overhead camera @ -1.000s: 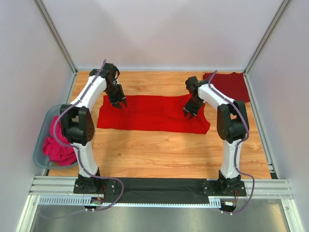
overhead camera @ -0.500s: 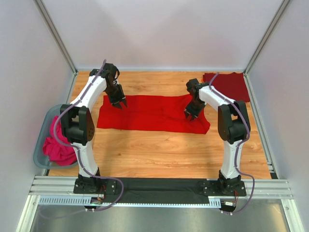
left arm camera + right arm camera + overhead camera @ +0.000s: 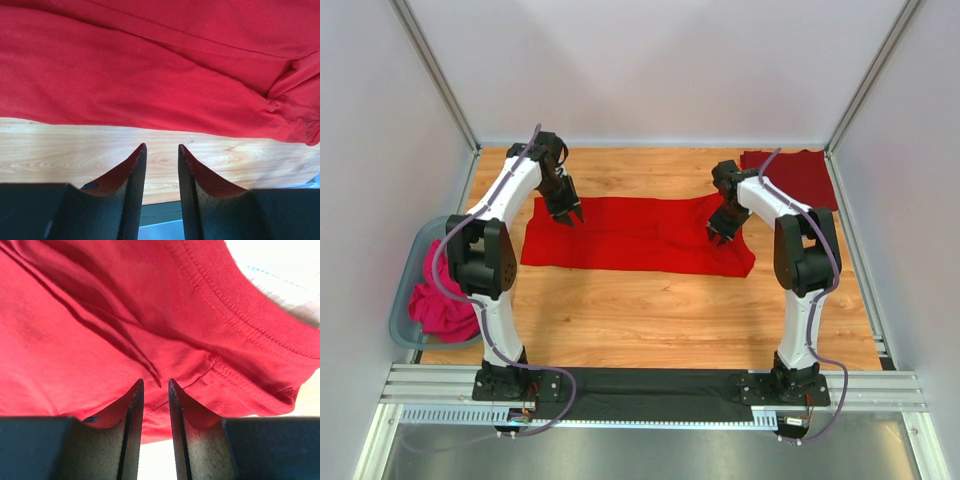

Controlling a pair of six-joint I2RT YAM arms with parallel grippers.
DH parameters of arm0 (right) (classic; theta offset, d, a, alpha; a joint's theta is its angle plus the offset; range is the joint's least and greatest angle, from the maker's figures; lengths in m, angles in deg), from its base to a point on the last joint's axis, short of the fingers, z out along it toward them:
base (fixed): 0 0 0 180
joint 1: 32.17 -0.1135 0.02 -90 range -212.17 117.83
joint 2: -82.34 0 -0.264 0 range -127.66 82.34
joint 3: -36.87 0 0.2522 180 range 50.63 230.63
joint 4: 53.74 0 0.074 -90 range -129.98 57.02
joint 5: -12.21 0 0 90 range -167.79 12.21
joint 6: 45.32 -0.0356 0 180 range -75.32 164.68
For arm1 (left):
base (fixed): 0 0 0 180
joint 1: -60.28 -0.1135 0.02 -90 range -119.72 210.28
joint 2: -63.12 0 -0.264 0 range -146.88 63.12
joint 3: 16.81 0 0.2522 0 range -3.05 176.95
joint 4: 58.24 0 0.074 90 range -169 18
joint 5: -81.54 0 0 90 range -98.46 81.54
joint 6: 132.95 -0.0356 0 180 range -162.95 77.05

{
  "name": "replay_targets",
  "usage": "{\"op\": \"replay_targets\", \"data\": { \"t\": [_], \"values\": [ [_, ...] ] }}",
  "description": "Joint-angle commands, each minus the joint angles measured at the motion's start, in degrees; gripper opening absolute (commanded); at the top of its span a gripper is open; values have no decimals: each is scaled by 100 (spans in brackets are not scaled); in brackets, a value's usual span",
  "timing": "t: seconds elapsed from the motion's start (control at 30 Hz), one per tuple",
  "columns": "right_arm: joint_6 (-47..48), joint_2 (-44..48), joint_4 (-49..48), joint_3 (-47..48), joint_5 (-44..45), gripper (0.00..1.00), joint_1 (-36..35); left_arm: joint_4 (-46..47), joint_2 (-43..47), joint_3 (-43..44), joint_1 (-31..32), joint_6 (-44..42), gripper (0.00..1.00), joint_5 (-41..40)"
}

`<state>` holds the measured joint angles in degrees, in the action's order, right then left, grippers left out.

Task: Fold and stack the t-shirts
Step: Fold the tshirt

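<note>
The bright red t-shirt [image 3: 635, 235] lies folded into a long flat strip across the middle of the wooden table. The darker maroon t-shirt [image 3: 802, 176] lies folded at the back right corner. My left gripper [image 3: 570, 214] hovers over the strip's far left end. In the left wrist view it [image 3: 161, 146] is open and empty over bare wood, with the red cloth [image 3: 150, 75] just ahead. My right gripper [image 3: 719, 233] is over the strip's right end. In the right wrist view it [image 3: 155, 381] stands narrowly open just above wrinkled red cloth [image 3: 100, 330], with nothing pinched.
A grey plastic basket [image 3: 404, 292] holding a pink cloth [image 3: 438, 300] stands off the table's left edge. White walls with metal posts close in the left, back and right. A black strip [image 3: 650, 385] runs along the near edge between the arm bases.
My right gripper has shifted a little to the right along the red shirt's right end. The left gripper and both shirts have not moved.
</note>
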<state>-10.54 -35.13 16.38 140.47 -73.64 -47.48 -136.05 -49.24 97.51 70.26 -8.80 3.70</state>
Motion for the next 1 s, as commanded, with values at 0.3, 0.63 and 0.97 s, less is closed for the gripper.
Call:
{"op": "replay_targets", "data": {
  "t": [0.3,0.63,0.97],
  "values": [
    [-120,58,-274,33,-36,28,28,24,-85,149,-13,-67,38,93],
    [-191,14,-301,-55,-45,27,11,24,-76,140,-13,-40,38,76],
    [-261,-30,-336,-151,-71,26,2,7,-58,140,-13,-58,38,41]
  ]
}}
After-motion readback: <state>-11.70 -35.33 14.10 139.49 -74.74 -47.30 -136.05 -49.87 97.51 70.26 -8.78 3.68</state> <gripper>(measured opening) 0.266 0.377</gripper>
